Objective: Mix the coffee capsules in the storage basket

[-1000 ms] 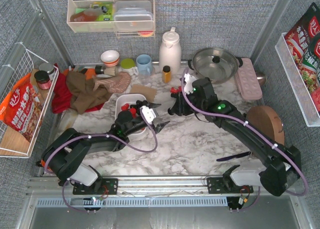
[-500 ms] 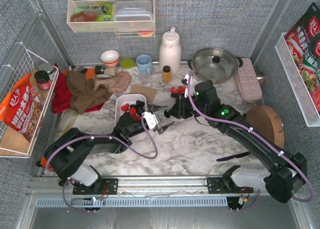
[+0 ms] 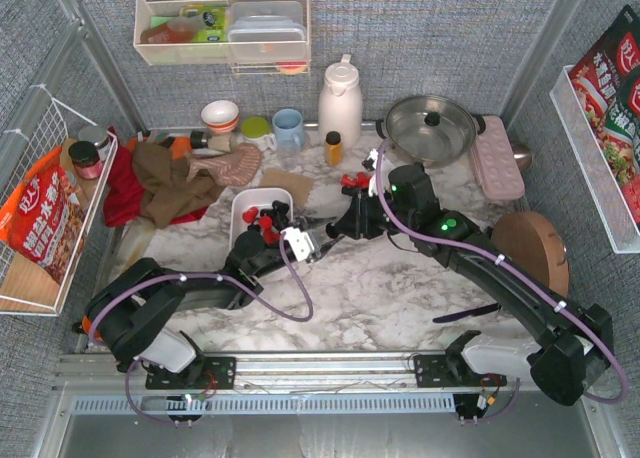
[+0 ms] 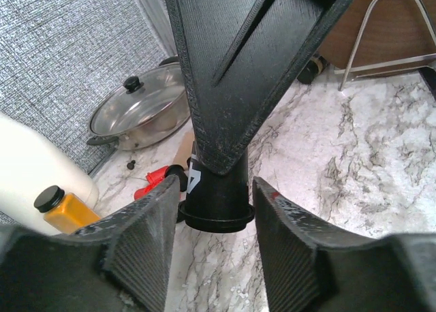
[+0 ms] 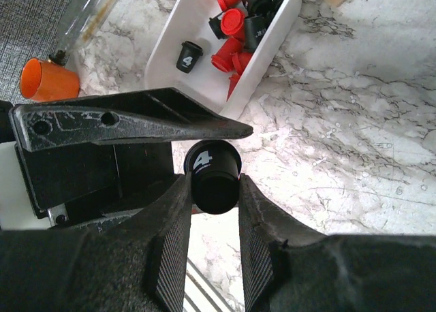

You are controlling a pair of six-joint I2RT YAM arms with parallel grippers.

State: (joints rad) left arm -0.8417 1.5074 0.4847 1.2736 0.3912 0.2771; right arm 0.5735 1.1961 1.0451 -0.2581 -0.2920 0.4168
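My right claw (image 5: pixel 212 193) pinches a black capsule (image 5: pixel 212 167) marked with a white 4, and my left claw (image 4: pixel 216 204) straddles it, grip unclear.

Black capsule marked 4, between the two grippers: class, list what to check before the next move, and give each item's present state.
1. Grip of right gripper on black capsule, jaws shut on it: ok.
2. Capsule placed between the fingers of left gripper: ok.
3. Left fingers pressing firmly on the capsule: cannot tell.
4. The storage basket upright and open on top: ok.
5. Red and black coffee capsules lying in the basket: ok.
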